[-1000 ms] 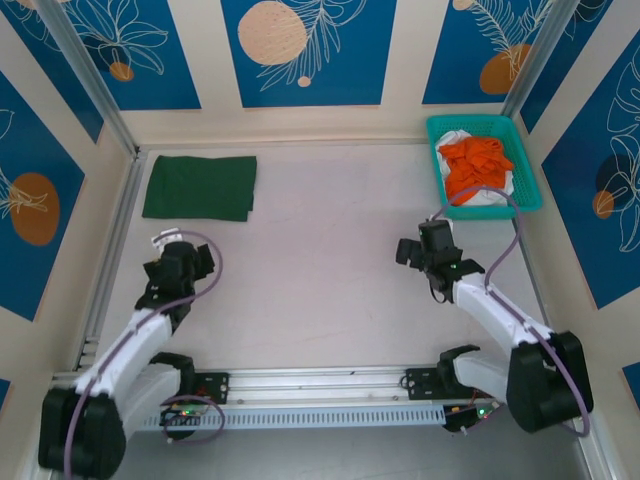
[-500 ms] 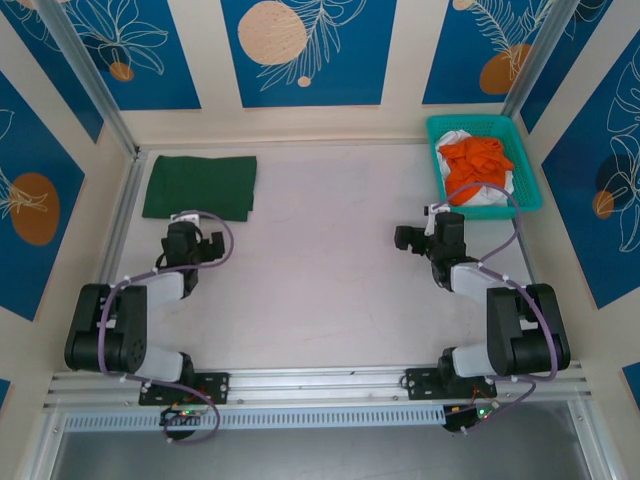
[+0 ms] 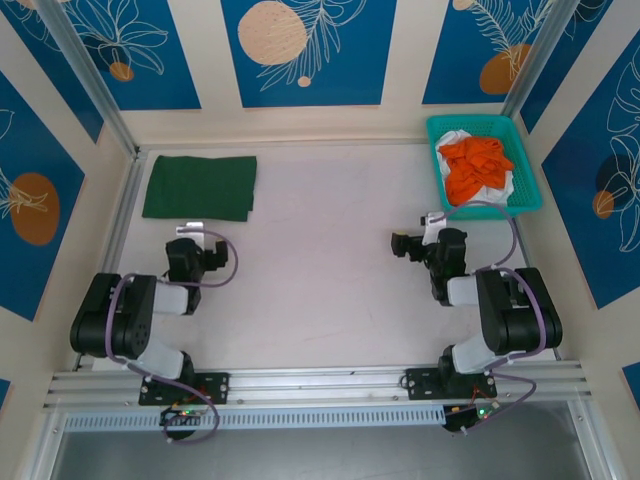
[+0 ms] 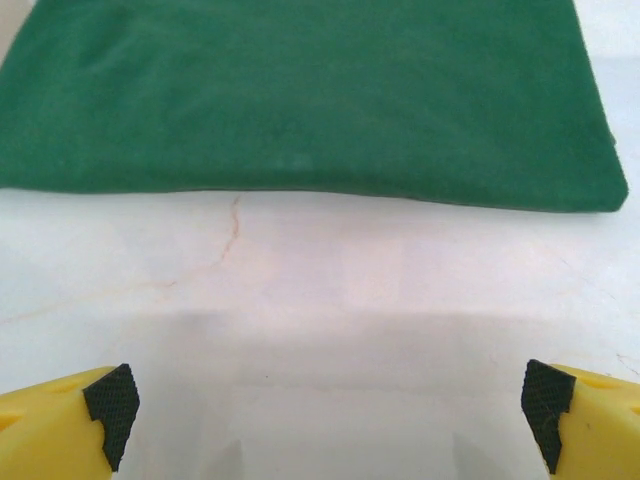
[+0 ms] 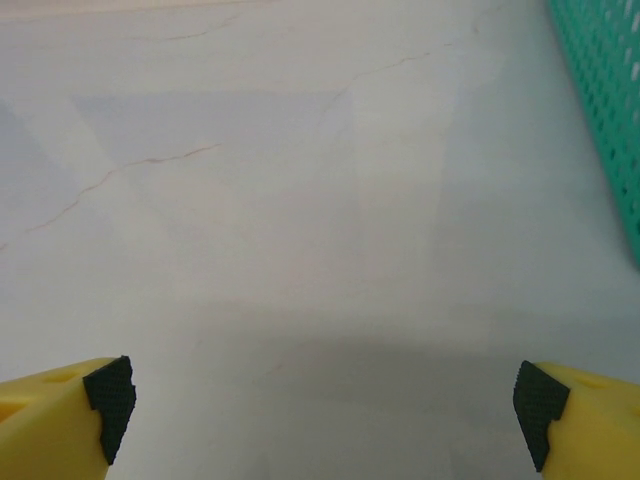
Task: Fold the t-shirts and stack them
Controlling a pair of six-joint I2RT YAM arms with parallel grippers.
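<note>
A dark green t-shirt [image 3: 200,187] lies folded flat at the far left of the table; in the left wrist view its near edge [image 4: 300,110] runs across the top. An orange t-shirt [image 3: 476,163] lies crumpled on a white t-shirt [image 3: 482,198] inside the teal basket [image 3: 531,190] at the far right. My left gripper [image 3: 189,238] is open just short of the green shirt, and its yellow fingers [image 4: 70,415] stand wide over bare table [image 4: 325,400]. My right gripper [image 3: 436,230] is open and empty [image 5: 325,400], near and left of the basket.
The basket's mesh wall [image 5: 605,100] rises at the right of the right wrist view. Metal rails run along the left side [image 3: 112,240] and the near edge [image 3: 320,380]. Both arms are folded back low near their bases.
Both arms have moved slightly forward and down. The grippers stayed open. The shirts and the basket have not moved.
</note>
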